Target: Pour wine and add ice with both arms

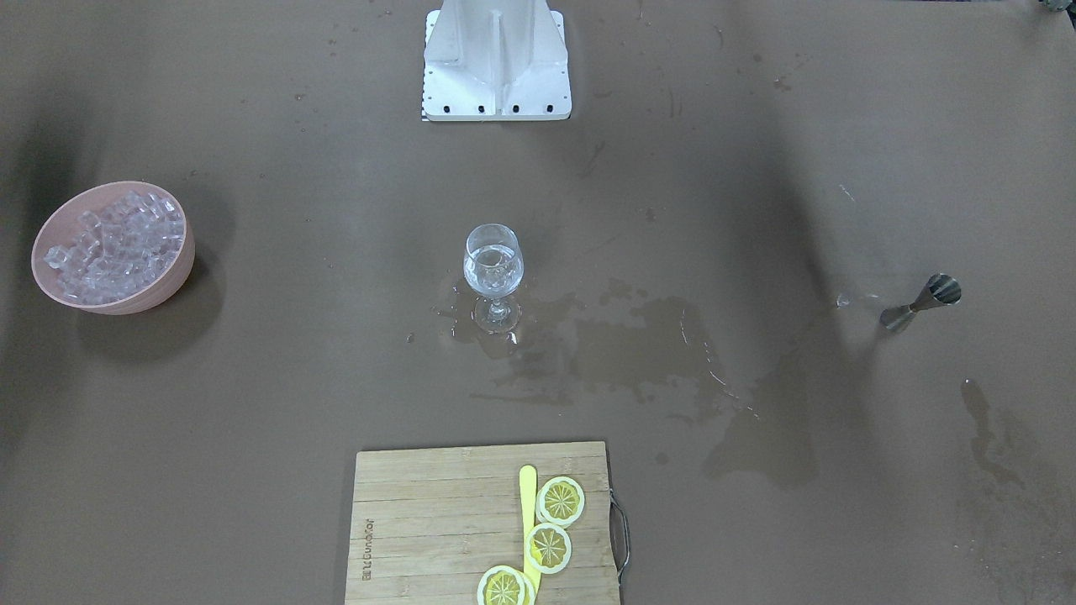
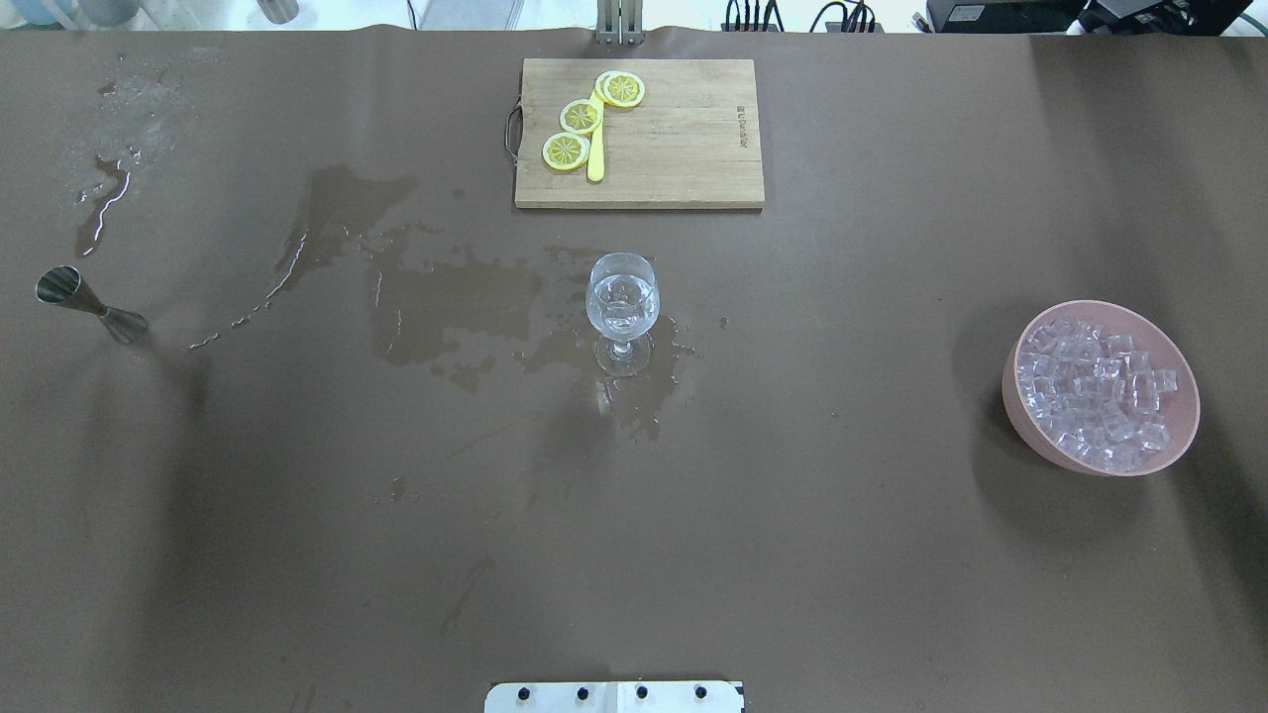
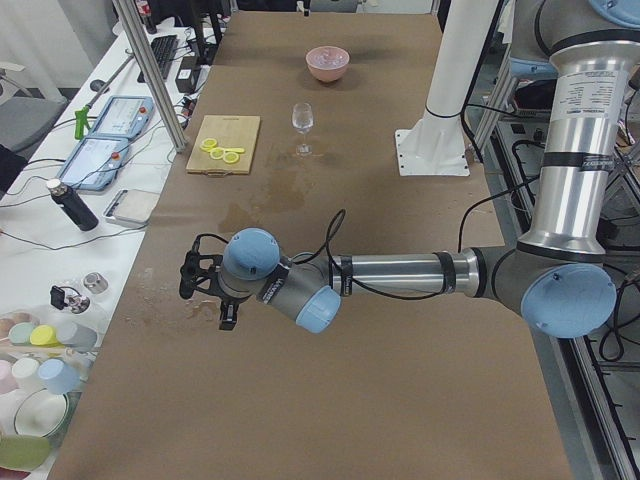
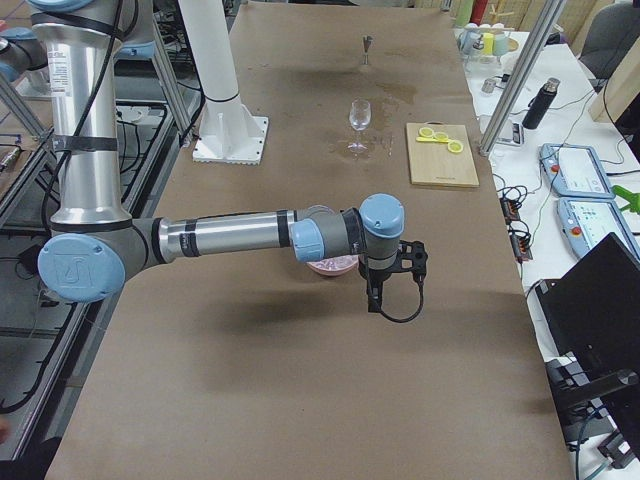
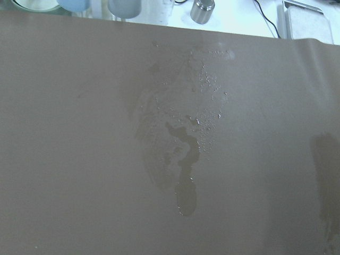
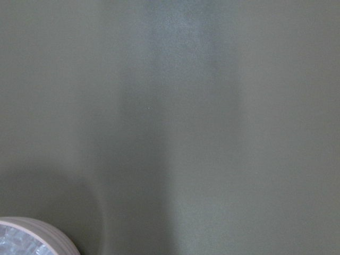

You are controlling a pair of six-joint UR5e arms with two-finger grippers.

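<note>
Nearest in the left-end view, the left gripper (image 3: 205,298) hangs over the wet table (image 3: 330,400). Whether its jaws are open or hold anything cannot be told. Farther on, the wine (image 1: 493,267) sits in the upright glass (image 1: 494,313) at mid-table. Beyond it, the right gripper (image 4: 385,290) hovers just beside the pink bowl (image 1: 172,277) heaped with ice (image 1: 118,244), and its jaws are just as hard to judge.

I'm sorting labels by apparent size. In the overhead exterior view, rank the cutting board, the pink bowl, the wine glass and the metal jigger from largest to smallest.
1. cutting board
2. pink bowl
3. wine glass and jigger: they look about alike, so I would not rank this pair.
</note>
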